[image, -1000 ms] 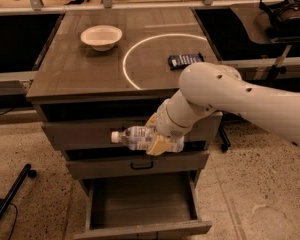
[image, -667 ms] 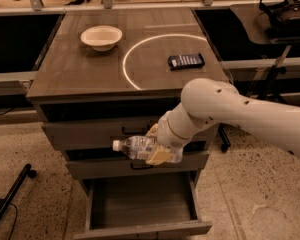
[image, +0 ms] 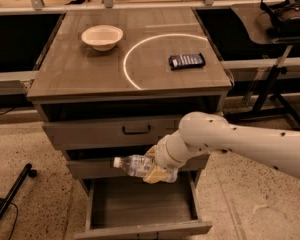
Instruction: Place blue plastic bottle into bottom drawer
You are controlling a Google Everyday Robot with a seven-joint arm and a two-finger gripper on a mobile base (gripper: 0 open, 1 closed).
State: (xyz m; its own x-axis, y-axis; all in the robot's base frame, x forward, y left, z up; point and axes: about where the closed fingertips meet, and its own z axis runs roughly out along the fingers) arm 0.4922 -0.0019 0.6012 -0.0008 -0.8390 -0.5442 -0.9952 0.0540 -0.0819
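At the far left of the table (image: 55, 84) sits the bowl (image: 102, 35), well clear of my work. Lower down, the blue plastic bottle (image: 134, 165) lies on its side with its white cap pointing left. My tool (image: 152, 166) is clamped around its body, in front of the middle drawer (image: 87, 168) and above the open bottom drawer (image: 140, 230).

To do this step well, I judge I should bring the bottle forward off that drawer front, then lower it straight into the middle of the box. I should keep it level so the cap clears the left wall, and let go only when it is low inside.

The dark packet (image: 187, 60) lies on the table to the right, and my arm (image: 250, 146) reaches in from that side.
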